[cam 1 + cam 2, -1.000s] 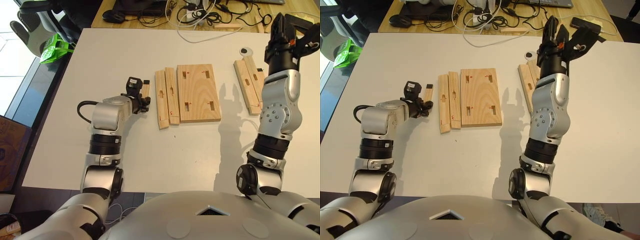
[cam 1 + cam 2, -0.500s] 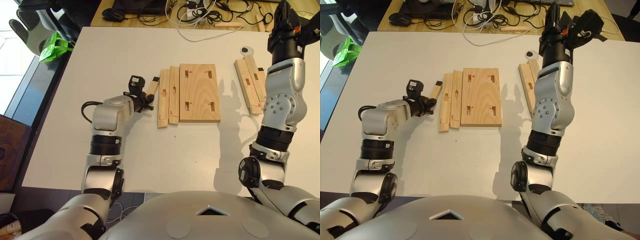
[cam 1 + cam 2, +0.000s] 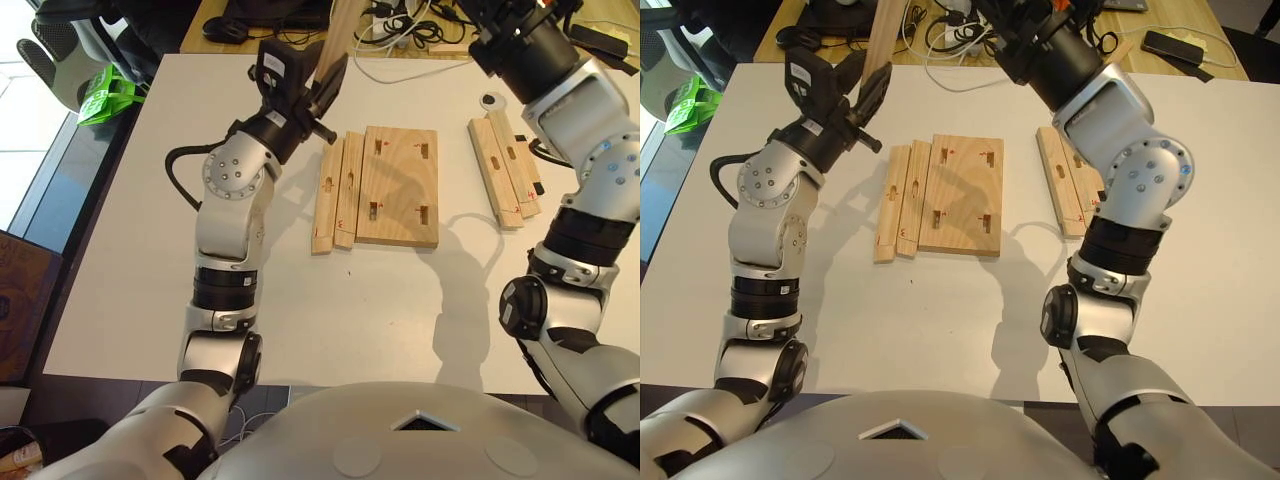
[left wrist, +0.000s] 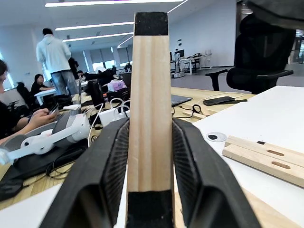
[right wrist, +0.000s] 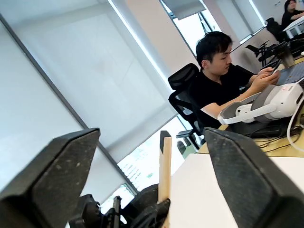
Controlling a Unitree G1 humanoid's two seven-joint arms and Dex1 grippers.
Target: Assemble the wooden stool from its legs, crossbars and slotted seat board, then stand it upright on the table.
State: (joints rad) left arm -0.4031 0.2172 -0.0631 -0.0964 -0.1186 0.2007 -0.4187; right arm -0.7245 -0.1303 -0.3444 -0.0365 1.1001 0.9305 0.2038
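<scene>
Clamping a wooden piece [image 4: 151,85], left gripper [image 4: 151,124] hovers high; right gripper [image 5: 152,137] gapes wide.

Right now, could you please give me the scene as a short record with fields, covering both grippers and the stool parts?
Left gripper: shut on a black-tipped wooden bar, held off the white table.
Right gripper: open, raised, holding nothing.
Seat board: lying flat on the table, slots facing up.
Left pair of slotted pieces: flat, side by side, close against the board's left edge.
Right pair of slotted pieces: flat, side by side, apart from the board.
Assembly: no parts joined yet.
</scene>
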